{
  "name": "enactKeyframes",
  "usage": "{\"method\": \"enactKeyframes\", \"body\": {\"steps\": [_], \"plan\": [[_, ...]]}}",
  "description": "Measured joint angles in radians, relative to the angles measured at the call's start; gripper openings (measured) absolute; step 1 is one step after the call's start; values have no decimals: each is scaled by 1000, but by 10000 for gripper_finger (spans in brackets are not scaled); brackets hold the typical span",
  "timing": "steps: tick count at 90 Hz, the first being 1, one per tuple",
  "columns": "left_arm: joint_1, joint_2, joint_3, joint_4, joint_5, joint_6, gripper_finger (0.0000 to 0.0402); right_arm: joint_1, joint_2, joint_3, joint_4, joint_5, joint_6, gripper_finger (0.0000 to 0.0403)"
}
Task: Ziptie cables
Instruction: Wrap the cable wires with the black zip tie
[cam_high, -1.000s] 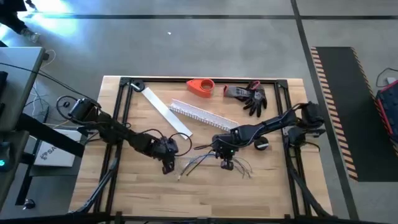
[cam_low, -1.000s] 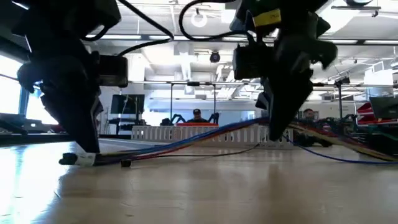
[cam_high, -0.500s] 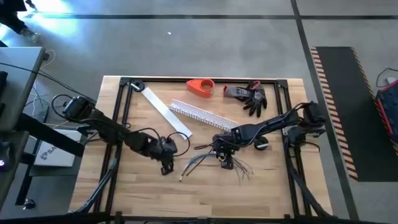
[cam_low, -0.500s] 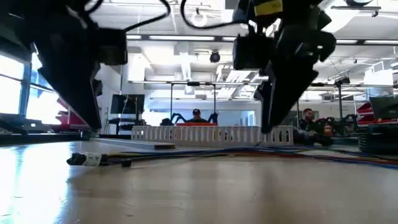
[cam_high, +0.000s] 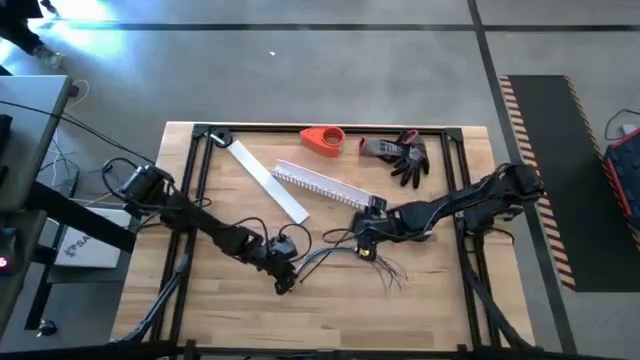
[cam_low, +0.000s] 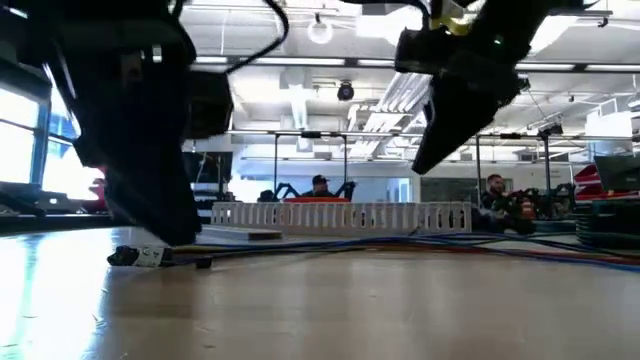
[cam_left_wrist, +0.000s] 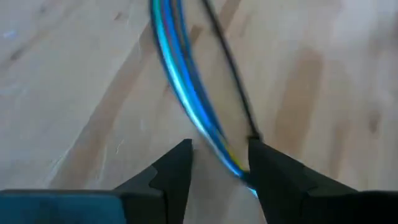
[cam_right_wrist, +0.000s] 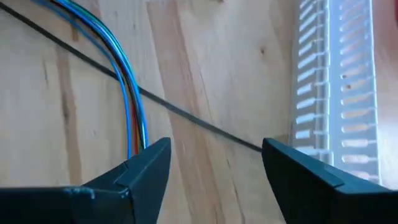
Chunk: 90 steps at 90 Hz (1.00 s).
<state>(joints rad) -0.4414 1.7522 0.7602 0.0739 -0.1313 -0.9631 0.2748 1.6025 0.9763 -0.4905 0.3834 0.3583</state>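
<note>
Pale wooden boards make up the table, which is bordered by a black frame and is seen from above with bare wood along its near edge, below both arms. Along the far edge are set an orange object and a dark glove, with a flat white strip and a white slotted channel lying slantwise just inside them. The cables are spread on the middle of the table, between the two grippers, with pale splayed ends fanned toward the near right. The left gripper is placed at the cables' left end; in its wrist view the fingers are parted by a narrow gap and the blue strands are seen running into that gap, though a grip on them cannot be confirmed. The right gripper is held over the cables' middle, beside the channel's near end; its fingers are spread wide, with coloured strands and a thin black wire passing beneath them on the wood, and nothing is clasped. At table height, people are seen seated in the room behind the channel
</note>
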Motion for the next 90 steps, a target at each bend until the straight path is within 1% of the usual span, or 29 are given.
{"method": "enactKeyframes", "body": {"steps": [8,17,33,45,58,64,76,83,90], "plan": [[-13,44,44,-60,-42,-12,140,22,-2,-5,0,10,-1,238],[-26,77,117,-201,-93,0,132,47,-3,-5,-4,6,-20,238],[-20,92,260,-607,-175,79,111,99,-4,-5,-35,3,-25,238],[11,99,329,-901,-271,150,94,143,-4,-5,-58,11,-16,238],[48,87,374,-1097,-400,164,84,184,-4,-5,-98,33,48,238],[61,74,382,-1148,-432,166,83,194,-6,-5,-150,30,79,235],[72,30,403,-1139,-456,189,87,180,-6,-28,-172,11,77,219],[70,14,414,-1137,-454,188,91,152,-7,-75,-78,-10,36,206],[57,-2,421,-1122,-419,177,94,115,-7,-122,61,-63,-2,195]]}}
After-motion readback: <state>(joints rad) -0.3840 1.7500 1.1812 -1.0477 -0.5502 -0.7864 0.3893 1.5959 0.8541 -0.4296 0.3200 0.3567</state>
